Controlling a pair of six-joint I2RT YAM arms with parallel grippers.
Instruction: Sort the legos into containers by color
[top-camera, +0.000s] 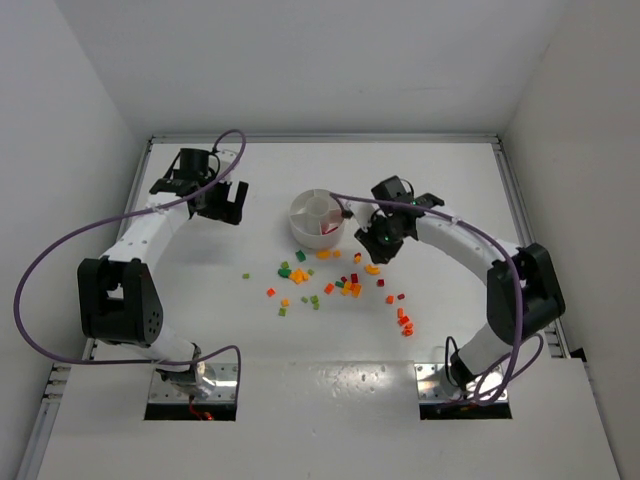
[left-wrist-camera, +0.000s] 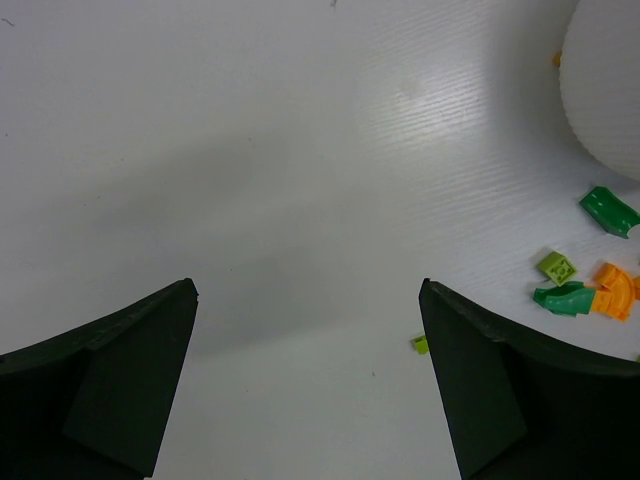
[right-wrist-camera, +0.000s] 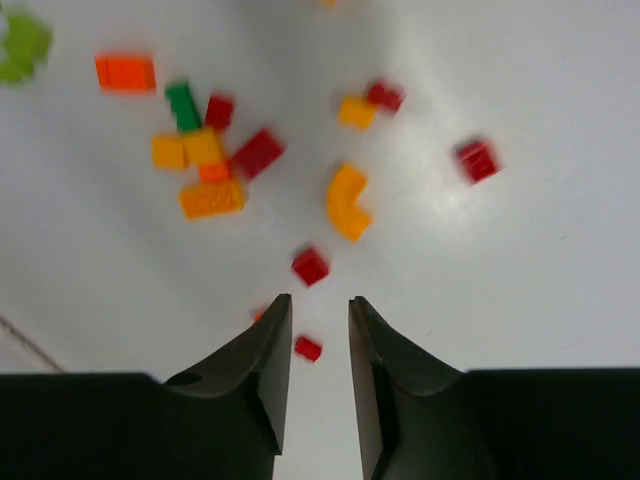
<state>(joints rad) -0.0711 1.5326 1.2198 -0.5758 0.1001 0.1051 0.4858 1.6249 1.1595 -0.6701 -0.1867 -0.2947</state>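
The legos (top-camera: 340, 285) lie scattered on the table (top-camera: 200, 300) just in front of the dish (top-camera: 297, 213), with red, orange and green mixed together, so most of the sorting is judged undone. A little red (top-camera: 328, 228) is seen in the wedge on the right arm's side. What the other compartments hold cannot be made out from above.

The right gripper (right-wrist-camera: 320, 303) is held low over the right part of the scatter, just beside the dish. Its jaws are drawn to a narrow slit and nothing is clamped between them. So small a gap is judged suited to such tiny pieces, since little travel is then needed to close. A red brick (right-wrist-camera: 310, 266) lies just ahead of the tips, and a smaller red bit (right-wrist-camera: 308, 348) is seen through the slit on the table. Either is judged a likely next pick.

The left gripper (left-wrist-camera: 308, 285) is held to the left of the dish, spread fully and empty, presumably kept out of the other arm's way.

The compartments and both arms are shown only from above. The slit and the red bits under it are given by the right wrist view alone. The dish's outer wall is shown by the left wrist view, with green pieces (left-wrist-camera: 608, 210) and a curved orange piece (left-wrist-camera: 615, 290) beside it.
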